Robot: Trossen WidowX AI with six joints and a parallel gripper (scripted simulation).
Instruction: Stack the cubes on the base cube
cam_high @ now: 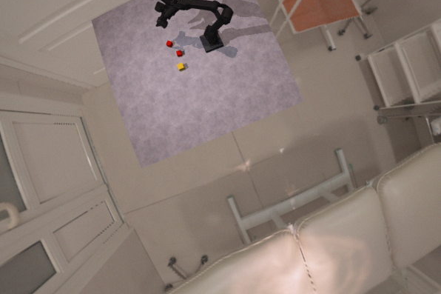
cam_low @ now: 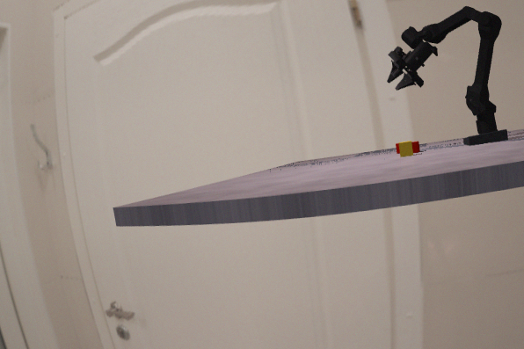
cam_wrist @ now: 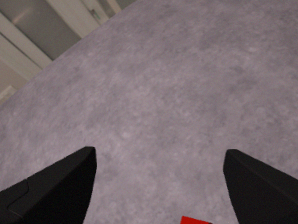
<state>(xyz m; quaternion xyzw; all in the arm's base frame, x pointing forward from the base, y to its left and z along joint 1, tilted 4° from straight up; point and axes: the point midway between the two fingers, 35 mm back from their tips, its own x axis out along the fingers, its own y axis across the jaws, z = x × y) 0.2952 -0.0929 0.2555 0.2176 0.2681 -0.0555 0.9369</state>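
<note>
A yellow base cube [cam_high: 180, 67] [cam_low: 405, 149] sits on the grey table top [cam_high: 207, 110] [cam_low: 308, 175]. Two red cubes lie loose near it: one [cam_high: 169, 43] farther from the arm's base, the other [cam_high: 179, 52] between that one and the yellow cube. In the exterior view red edges [cam_low: 415, 147] show behind the yellow cube. My gripper [cam_high: 162, 23] [cam_low: 402, 79] [cam_wrist: 161, 159] is open and empty. It hangs high above the table, pointing down towards the first red cube, which shows low between the fingers in the wrist view.
The arm's black base [cam_high: 211, 44] [cam_low: 485, 137] stands on the table close to the cubes. The table edge [cam_low: 264, 207] lies well away from the cubes.
</note>
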